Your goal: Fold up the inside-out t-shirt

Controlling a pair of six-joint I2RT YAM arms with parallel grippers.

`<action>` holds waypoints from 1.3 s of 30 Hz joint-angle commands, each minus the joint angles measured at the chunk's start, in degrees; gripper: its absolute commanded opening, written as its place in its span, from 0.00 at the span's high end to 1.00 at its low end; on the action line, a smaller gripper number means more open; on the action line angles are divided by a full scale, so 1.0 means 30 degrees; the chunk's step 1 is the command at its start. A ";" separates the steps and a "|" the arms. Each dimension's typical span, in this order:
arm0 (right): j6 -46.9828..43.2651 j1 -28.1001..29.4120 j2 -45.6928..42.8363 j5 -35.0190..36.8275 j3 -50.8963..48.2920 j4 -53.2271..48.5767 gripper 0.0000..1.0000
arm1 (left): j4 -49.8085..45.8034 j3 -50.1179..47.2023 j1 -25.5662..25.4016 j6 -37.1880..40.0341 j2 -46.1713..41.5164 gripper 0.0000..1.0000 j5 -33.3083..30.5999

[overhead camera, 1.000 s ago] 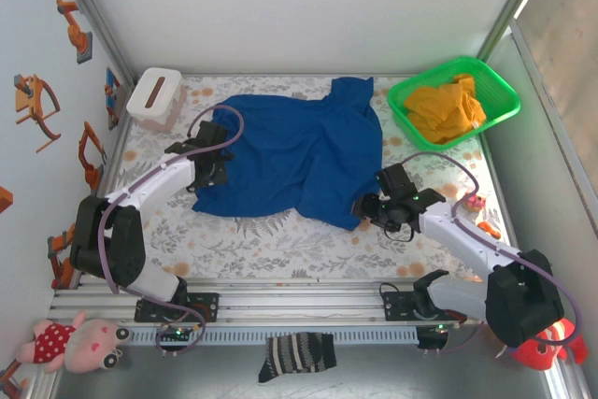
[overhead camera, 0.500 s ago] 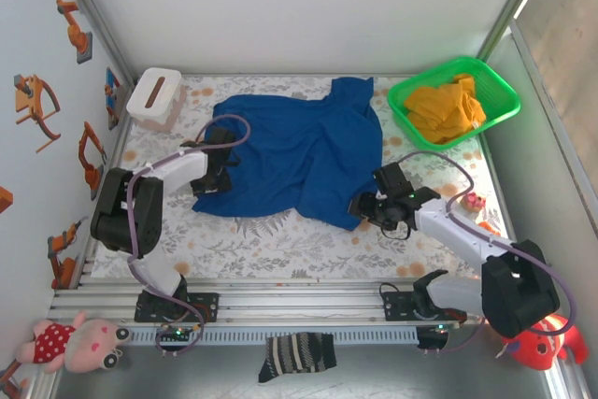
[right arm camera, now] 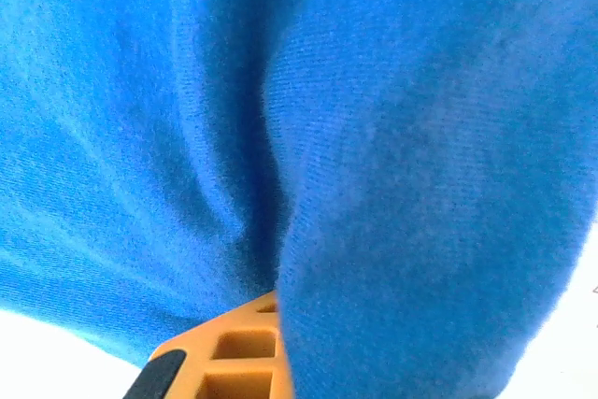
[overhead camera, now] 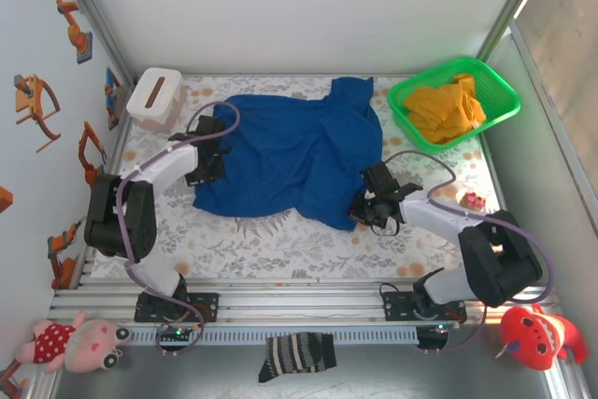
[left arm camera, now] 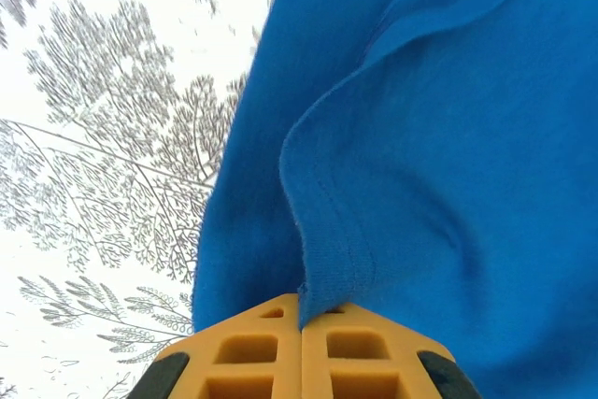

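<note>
The royal-blue inside-out t-shirt (overhead camera: 294,151) lies crumpled across the middle of the table. My left gripper (overhead camera: 207,163) is at its left edge, and in the left wrist view its orange fingers (left arm camera: 245,350) are pressed together on a hemmed fold of the t-shirt (left arm camera: 420,137). My right gripper (overhead camera: 360,210) is at the shirt's near right corner. In the right wrist view blue t-shirt cloth (right arm camera: 392,184) drapes over one orange finger (right arm camera: 229,352) and hides the other.
A green basket (overhead camera: 495,109) with yellow-orange cloth (overhead camera: 448,107) stands at the back right. A white box (overhead camera: 154,97) sits at the back left. A small pink toy (overhead camera: 474,201) lies by the right arm. The floral table (overhead camera: 280,240) shows bare in front of the shirt.
Both grippers have shut on the shirt's edges. The left gripper shifted slightly back along the left edge, and the right gripper moved left onto the near right corner.
</note>
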 commanded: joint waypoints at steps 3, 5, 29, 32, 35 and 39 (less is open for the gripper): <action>-0.1246 -0.0149 -0.3403 0.2184 0.3139 -0.2618 1.00 | -0.1184 0.2221 0.1150 0.0996 -0.2908 1.00 0.2194; -0.1814 -0.0376 -0.4771 0.2634 0.4791 -0.4462 1.00 | -0.1273 0.2858 0.1690 0.1244 -0.3822 1.00 0.3509; -0.3098 -0.2942 -0.4327 0.2373 0.7486 -0.7302 1.00 | -0.0788 0.4548 0.4315 0.0477 -0.1987 1.00 1.4016; -0.3599 -0.3905 -0.1876 0.1784 0.8379 -0.6276 1.00 | -0.0921 0.5499 0.4316 0.0464 0.0547 1.00 1.3601; -0.3810 -0.5064 0.1209 0.0530 1.0039 -0.5189 1.00 | -0.0911 0.6826 0.4315 0.0360 0.2820 1.00 1.3110; -0.4310 -0.5665 0.5337 -0.0756 1.3669 -0.4550 1.00 | -0.0869 0.8520 0.4321 0.0259 0.4848 1.00 1.2197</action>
